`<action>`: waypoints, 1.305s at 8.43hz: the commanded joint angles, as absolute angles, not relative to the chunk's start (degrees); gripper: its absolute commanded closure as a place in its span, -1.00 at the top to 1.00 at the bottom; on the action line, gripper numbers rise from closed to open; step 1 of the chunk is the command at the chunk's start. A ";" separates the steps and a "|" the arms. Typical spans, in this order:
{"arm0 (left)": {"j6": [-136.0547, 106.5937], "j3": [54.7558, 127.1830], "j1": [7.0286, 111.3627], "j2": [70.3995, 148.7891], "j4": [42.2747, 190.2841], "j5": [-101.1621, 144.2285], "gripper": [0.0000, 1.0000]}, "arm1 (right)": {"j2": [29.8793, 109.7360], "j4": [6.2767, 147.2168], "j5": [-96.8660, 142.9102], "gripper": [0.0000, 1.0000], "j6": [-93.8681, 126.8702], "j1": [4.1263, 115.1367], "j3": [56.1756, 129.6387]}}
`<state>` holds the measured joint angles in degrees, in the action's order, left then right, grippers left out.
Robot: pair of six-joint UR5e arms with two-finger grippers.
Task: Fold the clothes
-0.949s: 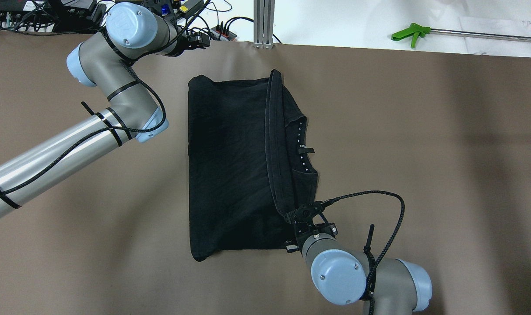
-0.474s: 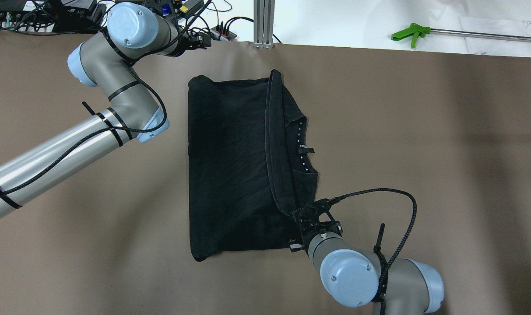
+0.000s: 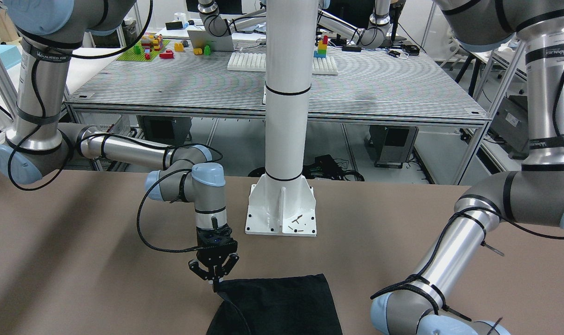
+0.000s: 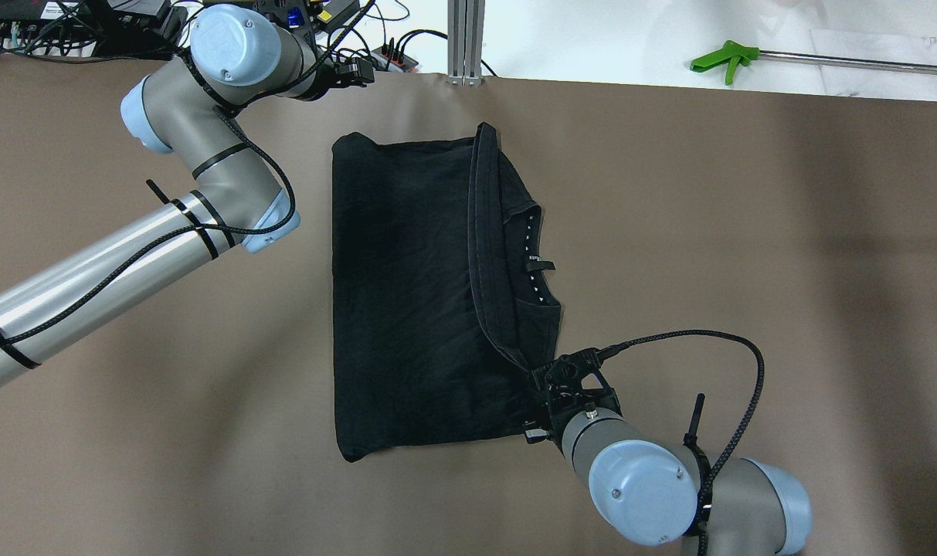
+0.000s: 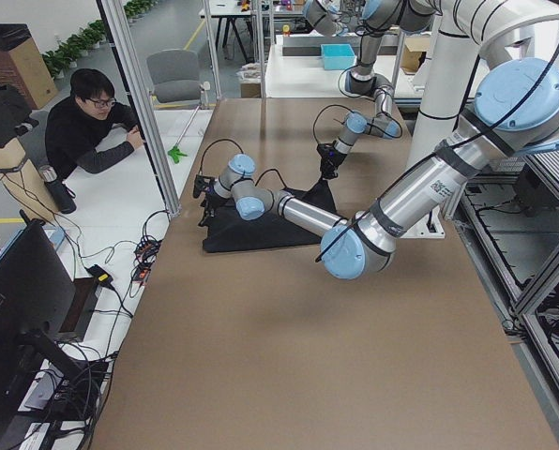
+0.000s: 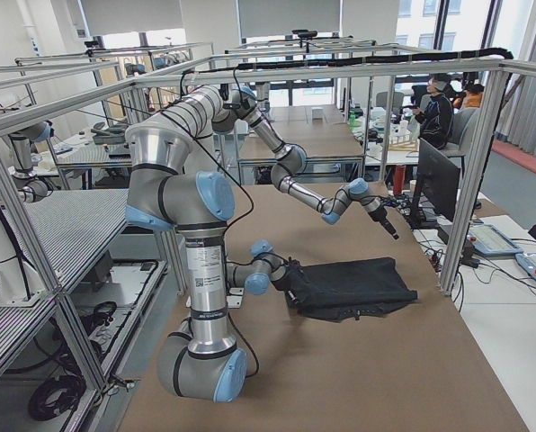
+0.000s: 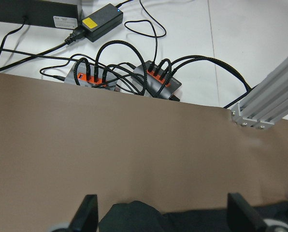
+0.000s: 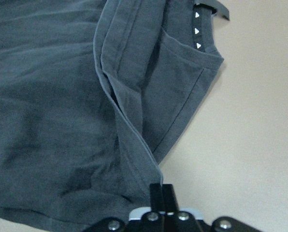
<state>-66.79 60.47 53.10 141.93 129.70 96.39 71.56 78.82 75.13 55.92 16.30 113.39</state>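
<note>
Lying near the middle of the brown table, the black T-shirt forms a rough rectangle with its long sides running near to far, and its left part is flat and smooth. Along its right side a folded-over layer ends in a stitched hem that runs from the far edge toward the near right corner. To the right of that hem the collar shows, with a row of small white triangles on its inner band and a small loop tag. The right gripper points down at a slant at the near right corner, its two fingers pressed together on the edge of the hem. The right wrist view shows the fabric ridge running straight into the closed fingertips, raised slightly off the layer beneath. The right arm comes in from the near right of the table, with a black cable looping out from its wrist. The left gripper hovers by the far left corner of the shirt, close to the table's far edge, with its fingers spread wide and nothing between them. Its wrist view looks down on bare table, with the shirt's rounded corner at the bottom of the view. Beyond the far edge lie power strips with black cables plugged in, an aluminium post, and further right a green-handled tool on a white surface.
</note>
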 commanded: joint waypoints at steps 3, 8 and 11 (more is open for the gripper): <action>-66.88 61.00 52.82 141.94 129.81 96.33 0.89 | 74.79 78.66 75.15 -1.00 56.07 16.52 116.28; -66.71 61.08 52.82 141.68 129.81 96.33 0.89 | 82.21 59.82 102.32 -1.00 80.42 24.34 116.19; -66.88 62.39 52.74 141.15 129.99 96.33 0.89 | 98.24 16.76 107.74 -1.00 104.37 24.61 110.76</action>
<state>-66.79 61.36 52.82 141.52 129.89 96.33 88.90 41.46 102.45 89.29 23.97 114.34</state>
